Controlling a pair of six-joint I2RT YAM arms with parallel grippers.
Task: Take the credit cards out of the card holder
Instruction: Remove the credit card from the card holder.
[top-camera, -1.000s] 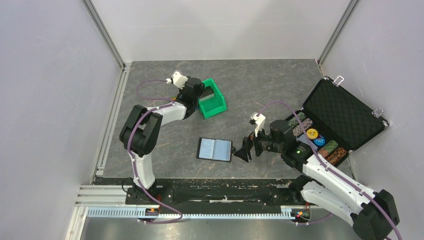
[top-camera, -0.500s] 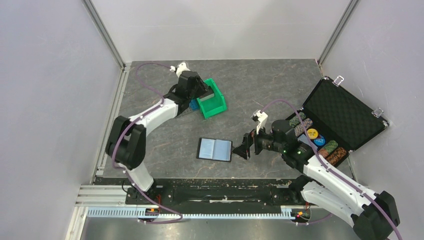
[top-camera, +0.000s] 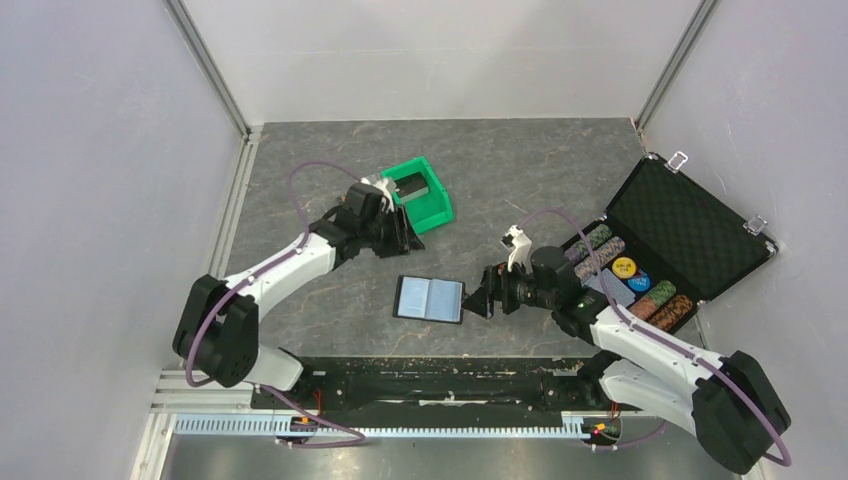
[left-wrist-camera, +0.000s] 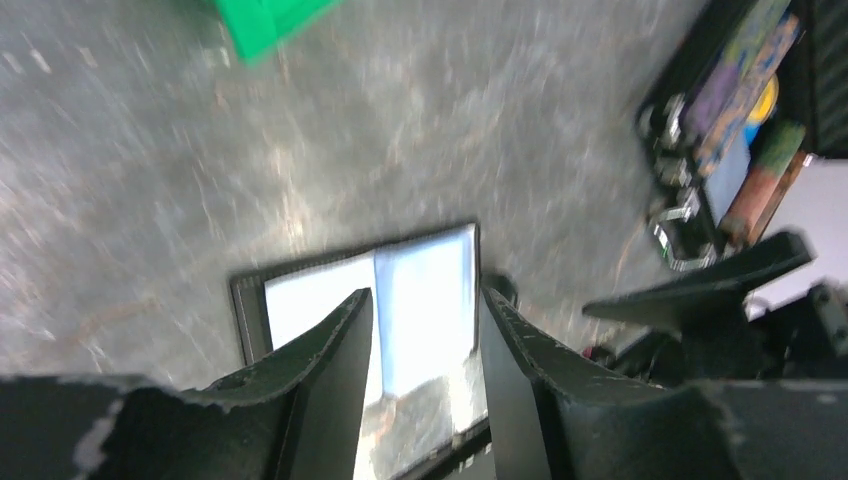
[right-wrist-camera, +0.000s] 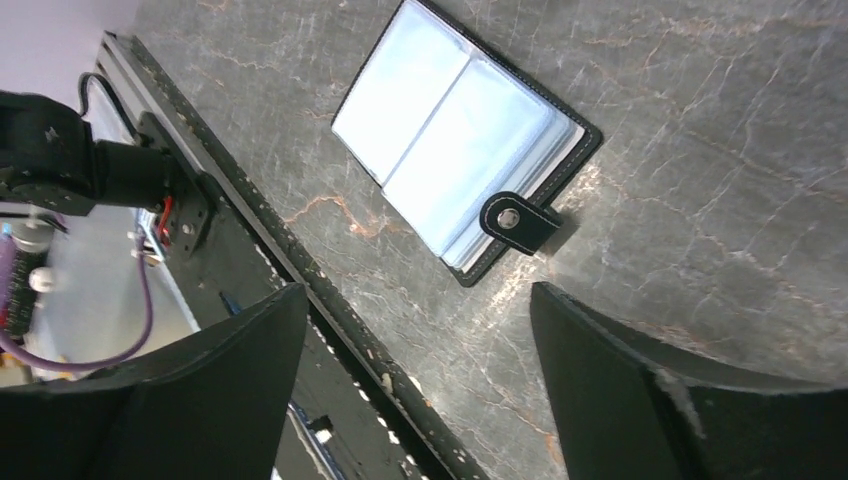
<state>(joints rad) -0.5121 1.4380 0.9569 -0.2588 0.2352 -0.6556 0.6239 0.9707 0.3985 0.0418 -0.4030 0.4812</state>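
I see the flat holder (top-camera: 430, 298) lying open: glossy leaves, black rim. The right gripper (top-camera: 477, 301) just beside it gapes empty. The left gripper (top-camera: 408, 238) nearby is half-parted and empty.

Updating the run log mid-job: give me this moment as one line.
card holder: lying open | left pincer: open, empty, beside green bin | right pincer: open, empty, by holder's clasp edge

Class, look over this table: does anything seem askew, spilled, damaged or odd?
Nothing is spilled or broken. The card holder lies open and flat, its snap tab sticking out loose at one side. The green bin sits at a slant, and the chip case stands open.
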